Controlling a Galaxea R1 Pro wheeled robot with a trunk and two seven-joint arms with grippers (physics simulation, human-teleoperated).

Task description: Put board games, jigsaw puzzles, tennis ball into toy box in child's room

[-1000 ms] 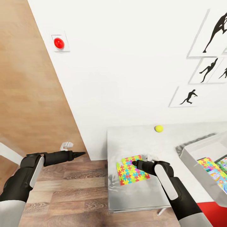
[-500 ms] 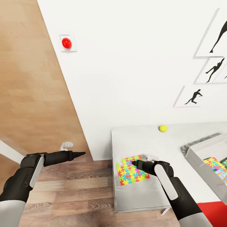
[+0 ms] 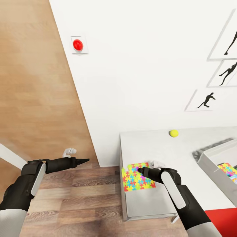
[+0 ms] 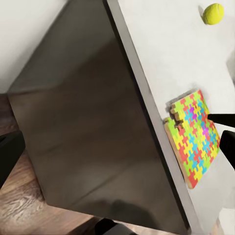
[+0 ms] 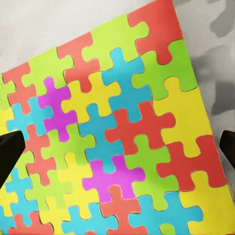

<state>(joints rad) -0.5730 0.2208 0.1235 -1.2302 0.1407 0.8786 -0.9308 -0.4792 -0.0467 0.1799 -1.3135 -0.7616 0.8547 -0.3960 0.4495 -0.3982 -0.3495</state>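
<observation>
Right gripper (image 3: 141, 170): holds the jigsaw puzzle (image 3: 138, 176); in the right wrist view its two dark fingertips (image 5: 10, 152) stand at opposite edges of the frame with the puzzle between them, so the jaws are spread wide and hold it
Left gripper (image 3: 86, 160): out over the wood-plank floor (image 3: 75, 200), off the table's end and well apart from the puzzle; its fingers are spread wide apart; nothing seen in it
Jigsaw puzzle: held in the right gripper, at the table edge nearest the left gripper
Tennis ball (image 3: 173, 133): on the table beyond the right gripper, near the wall (image 3: 138, 65), well apart from the puzzle
Toy box (image 3: 214, 164): on the table to the outer side of the right gripper; colourful flat items lie inside it
Red button (image 3: 77, 44): on the wall, high above the left gripper
</observation>
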